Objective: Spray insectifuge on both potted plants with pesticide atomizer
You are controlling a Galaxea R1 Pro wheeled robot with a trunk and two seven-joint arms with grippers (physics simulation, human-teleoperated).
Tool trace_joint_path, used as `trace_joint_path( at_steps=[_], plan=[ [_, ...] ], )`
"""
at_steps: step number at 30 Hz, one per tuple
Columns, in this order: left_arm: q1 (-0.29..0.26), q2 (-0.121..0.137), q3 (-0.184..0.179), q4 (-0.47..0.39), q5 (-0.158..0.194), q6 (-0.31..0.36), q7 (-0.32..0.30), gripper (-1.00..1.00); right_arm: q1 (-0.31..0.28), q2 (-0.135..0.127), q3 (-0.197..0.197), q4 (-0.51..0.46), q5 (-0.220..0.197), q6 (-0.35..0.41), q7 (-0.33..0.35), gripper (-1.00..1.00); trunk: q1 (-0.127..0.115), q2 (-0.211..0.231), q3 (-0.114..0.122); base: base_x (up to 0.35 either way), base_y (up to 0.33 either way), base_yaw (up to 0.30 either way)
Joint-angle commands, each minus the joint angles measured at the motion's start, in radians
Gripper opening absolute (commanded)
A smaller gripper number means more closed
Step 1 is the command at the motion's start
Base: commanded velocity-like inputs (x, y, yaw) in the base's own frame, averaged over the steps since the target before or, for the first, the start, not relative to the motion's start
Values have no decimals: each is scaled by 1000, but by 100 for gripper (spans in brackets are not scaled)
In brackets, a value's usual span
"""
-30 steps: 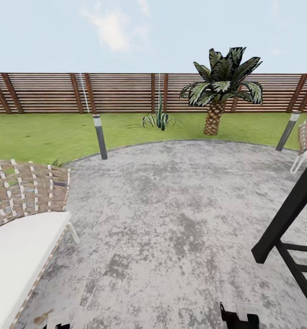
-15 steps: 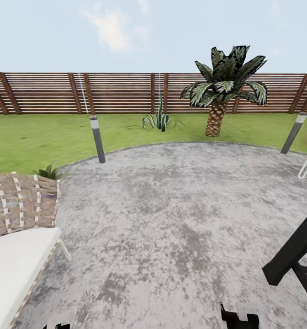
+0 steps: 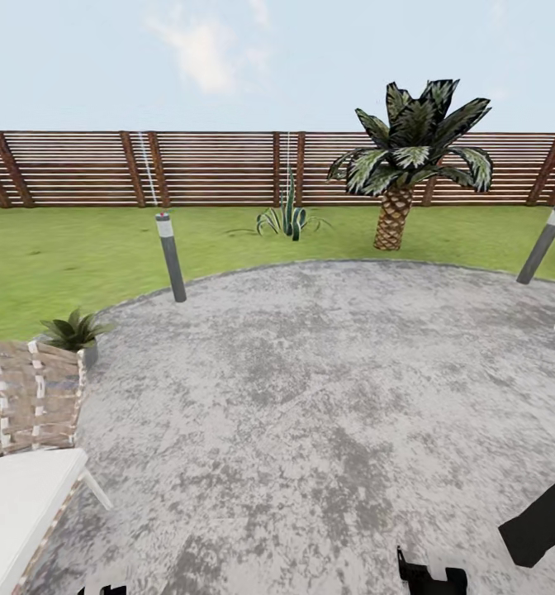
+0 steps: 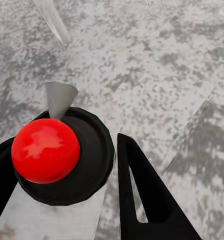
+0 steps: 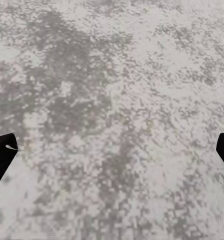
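From the head view, the robot faced a round grey paved area (image 3: 310, 397) ringed by lawn (image 3: 63, 248) and a brown slatted fence (image 3: 220, 169). One potted plant (image 3: 73, 332), a low rosette in a small grey pot, stood at the paving's left edge, just behind the woven back of a chair (image 3: 26, 405) with a white cushion. It lay ahead and to the left of the robot, so the left arm looked the nearer one for reaching it. A grey post lamp (image 3: 170, 256) stood farther back on that side, another post lamp (image 3: 543, 244) at the right edge, and a palm tree (image 3: 401, 165) and a striped-leaf shrub (image 3: 287, 216) near the fence. The second potted plant could not be made out.

In the left wrist view, the left end effector (image 4: 62, 170) was pinching the pesticide atomizer (image 4: 67, 160), its dark fingers (image 4: 142, 195) on either side of the bottle's round dark cap with the red button. The bottle's long axis ran along the camera's line of sight, the grey nozzle pointing out over the paving.

In the right wrist view, the right end effector (image 5: 112, 155) was spread wide and held nothing, with bare paving beneath it.
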Motion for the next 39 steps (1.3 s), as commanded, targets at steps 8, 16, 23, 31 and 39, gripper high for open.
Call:
trace_joint_path(
  at_steps=[8, 16, 23, 31, 39],
  plan=[
    [-1, 0, 3, 2, -11, -4, 7, -100, -1, 0, -5, 1, 10, -3, -6, 100, 0, 0, -1, 339, 0, 0],
    [-1, 0, 3, 2, -11, -3, 7, -100, -1, 0, -5, 1, 10, -3, -7, 100, 0, 0, -1, 339, 0, 0],
    [-1, 0, 3, 2, -11, -4, 7, -100, -1, 1, -5, 1, 10, -3, -7, 100, 0, 0, -1, 339, 0, 40],
    [-1, 0, 3, 2, -11, -3, 7, -100, -1, 2, -5, 1, 9, -3, -7, 100, 0, 0, -1, 339, -28, 217],
    [-1, 0, 3, 2, -11, -4, 7, -100, -1, 2, -5, 1, 9, -3, -6, 100, 0, 0, -1, 316, -114, 69]
  ],
)
